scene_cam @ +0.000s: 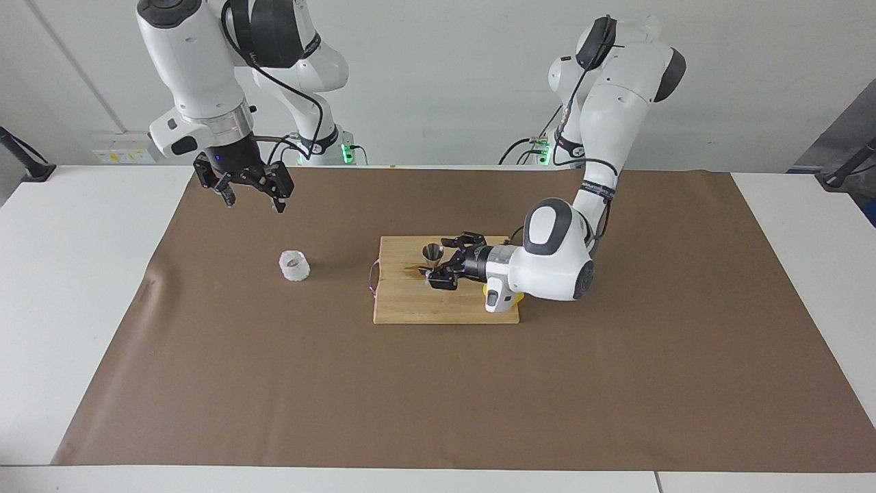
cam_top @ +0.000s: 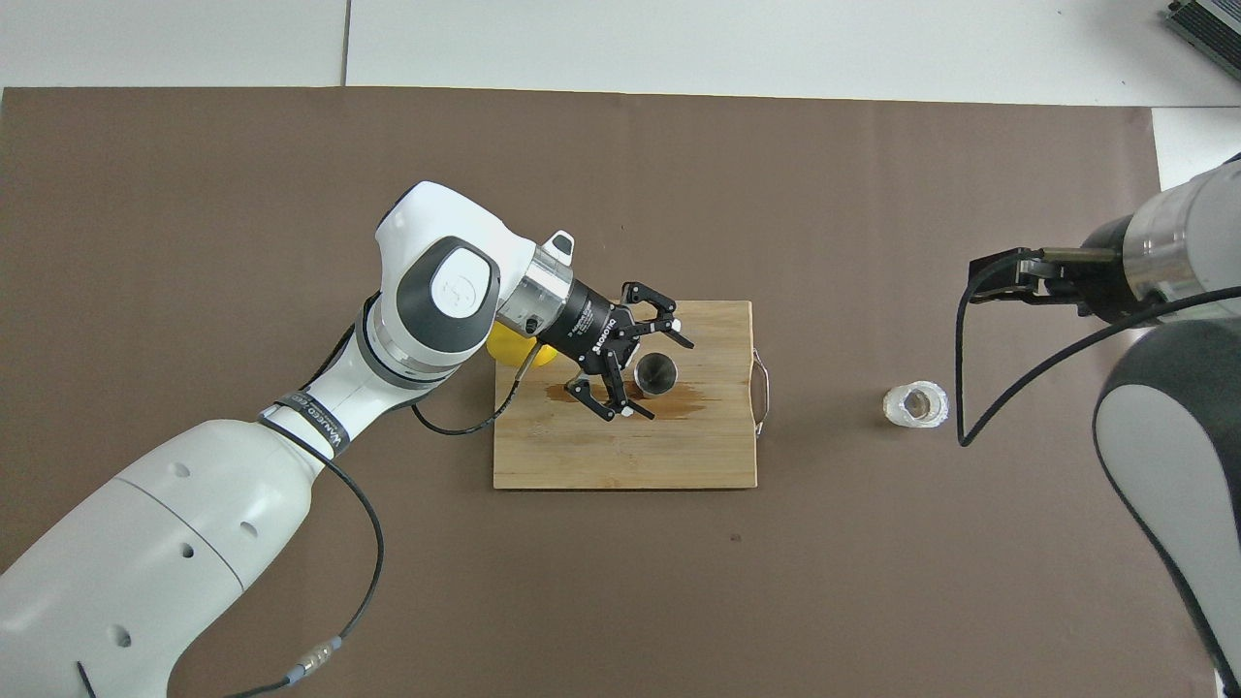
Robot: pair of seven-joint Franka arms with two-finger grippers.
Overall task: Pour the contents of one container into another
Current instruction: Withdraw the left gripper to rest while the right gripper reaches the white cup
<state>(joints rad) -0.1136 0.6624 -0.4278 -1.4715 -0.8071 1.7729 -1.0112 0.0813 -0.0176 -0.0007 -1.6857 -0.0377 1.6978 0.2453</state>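
Observation:
The steel hourglass jigger [scene_cam: 432, 253] [cam_top: 656, 373] stands upright on a wooden cutting board [scene_cam: 438, 305] [cam_top: 620, 460] mid-table. My left gripper [scene_cam: 438, 259] [cam_top: 665, 379] lies low over the board, open, with one finger on each side of the jigger; I cannot tell whether they touch it. The white textured cup [scene_cam: 294, 266] [cam_top: 917, 404] stands upright on the brown mat toward the right arm's end of the table. My right gripper [scene_cam: 252, 198] [cam_top: 999, 279] hangs open and empty in the air over the mat, well above the cup.
A yellow object [scene_cam: 512, 297] [cam_top: 506, 349] lies on the board, mostly hidden under the left wrist. A brown wet stain [cam_top: 684, 399] marks the board beside the jigger. The board's metal handle [scene_cam: 371, 277] [cam_top: 762, 388] faces the cup. A brown mat [scene_cam: 616, 383] covers the table.

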